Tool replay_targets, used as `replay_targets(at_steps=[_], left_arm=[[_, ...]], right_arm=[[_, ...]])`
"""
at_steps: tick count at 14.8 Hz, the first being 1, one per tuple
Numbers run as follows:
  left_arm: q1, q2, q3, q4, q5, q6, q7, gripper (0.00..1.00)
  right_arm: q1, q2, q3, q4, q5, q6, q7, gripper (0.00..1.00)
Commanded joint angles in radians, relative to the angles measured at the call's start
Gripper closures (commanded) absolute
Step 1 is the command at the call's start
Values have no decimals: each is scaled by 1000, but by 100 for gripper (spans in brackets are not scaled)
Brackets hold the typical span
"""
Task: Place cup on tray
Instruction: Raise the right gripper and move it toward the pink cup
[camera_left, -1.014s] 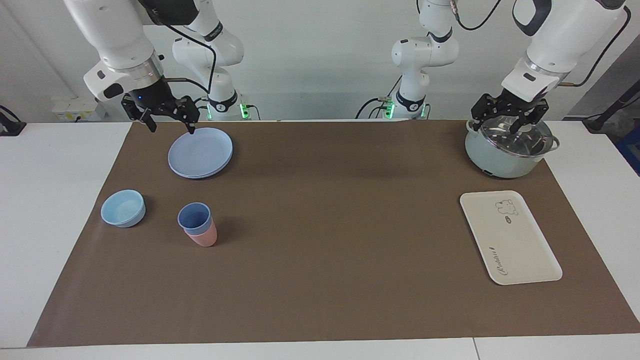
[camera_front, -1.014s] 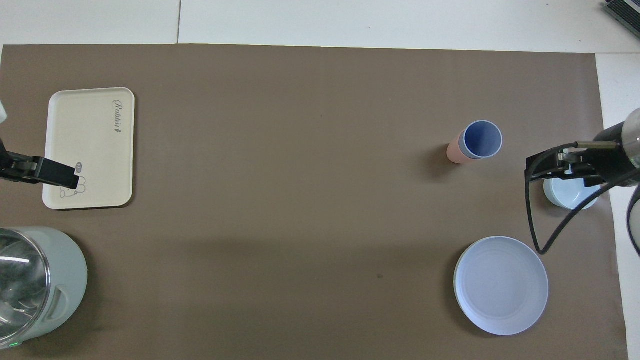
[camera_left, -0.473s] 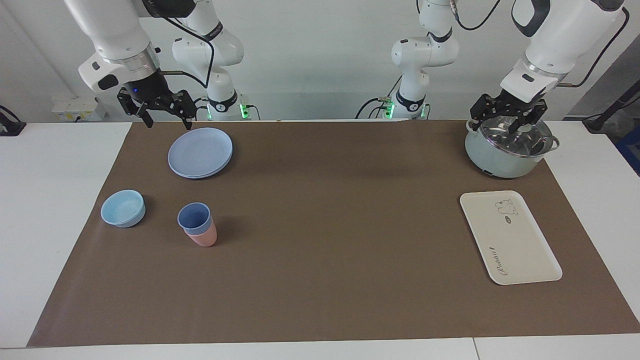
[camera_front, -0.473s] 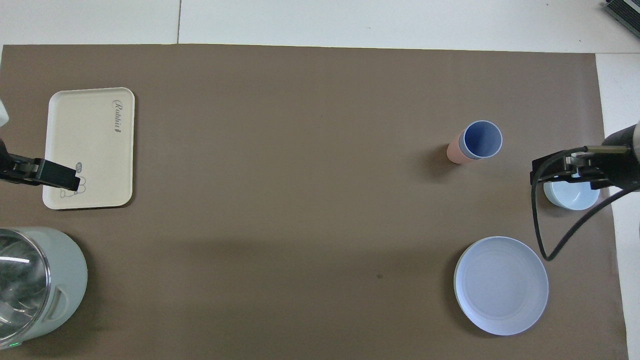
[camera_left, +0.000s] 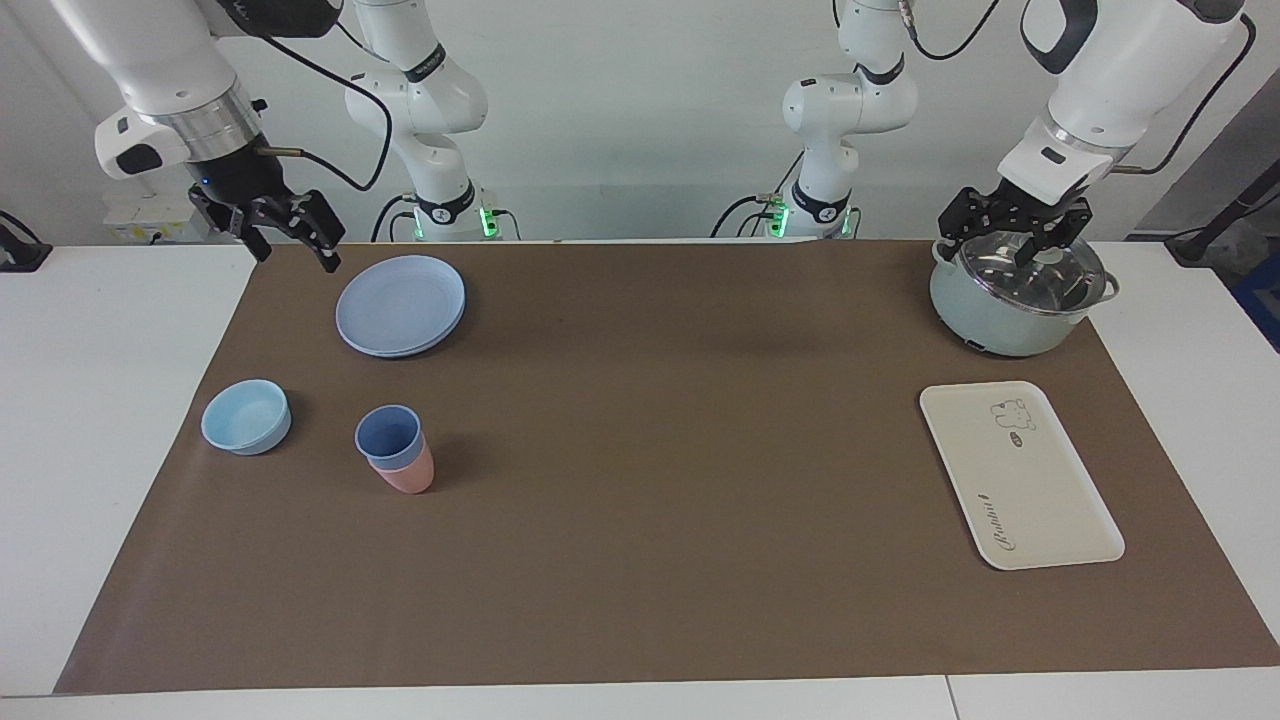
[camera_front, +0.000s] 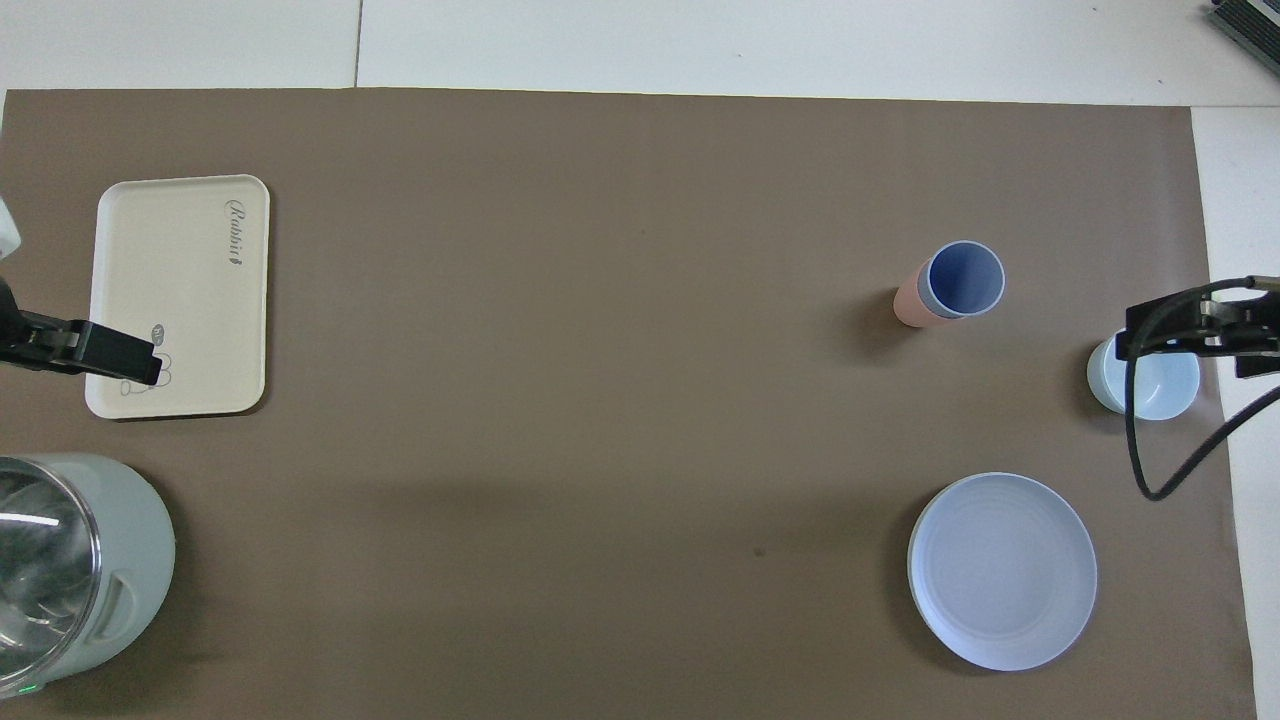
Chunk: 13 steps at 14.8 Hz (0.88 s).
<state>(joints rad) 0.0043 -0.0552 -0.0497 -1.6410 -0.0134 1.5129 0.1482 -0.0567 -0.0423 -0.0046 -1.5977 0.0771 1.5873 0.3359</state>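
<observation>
The periwinkle-blue cup stands upright, nested in a pink cup, toward the right arm's end of the table; it also shows in the overhead view. The cream-white tray with bear drawing lies flat and bare toward the left arm's end, also in the overhead view. My right gripper is open and empty, raised high near the light-blue bowl, well apart from the cup. My left gripper is open and empty, raised high near the tray.
A round blue plate lies nearer to the robots than the cups. A light-blue bowl sits beside the cups. A pale-green pot with a glass lid stands nearer to the robots than the tray. A brown mat covers the table.
My right gripper has moved a little toward the right arm's end of the table. My left gripper has barely moved. Cups and tray have not moved.
</observation>
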Motion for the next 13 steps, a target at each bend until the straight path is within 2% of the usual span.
replay_targets(at_steps=[1, 3, 6, 8, 10, 13], left_arm=[[-9, -32, 8, -33, -2, 3, 5, 0], [-7, -32, 8, -30, -2, 0, 4, 0], [-9, -32, 7, -34, -2, 1, 4, 0], [-6, -26, 7, -14, -20, 3, -8, 0], [-4, -20, 7, 6, -23, 1, -10, 0], [-9, -23, 8, -3, -22, 4, -15, 0]], right_arm=[[-34, 47, 6, 4, 35, 78, 148, 3], [-47, 99, 5, 36, 41, 109, 190, 3], [-51, 215, 8, 152, 41, 109, 323, 3], [-55, 307, 5, 243, 94, 94, 368, 3], [-92, 392, 6, 289, 136, 83, 382, 3], [-89, 524, 12, 404, 150, 99, 432, 3]])
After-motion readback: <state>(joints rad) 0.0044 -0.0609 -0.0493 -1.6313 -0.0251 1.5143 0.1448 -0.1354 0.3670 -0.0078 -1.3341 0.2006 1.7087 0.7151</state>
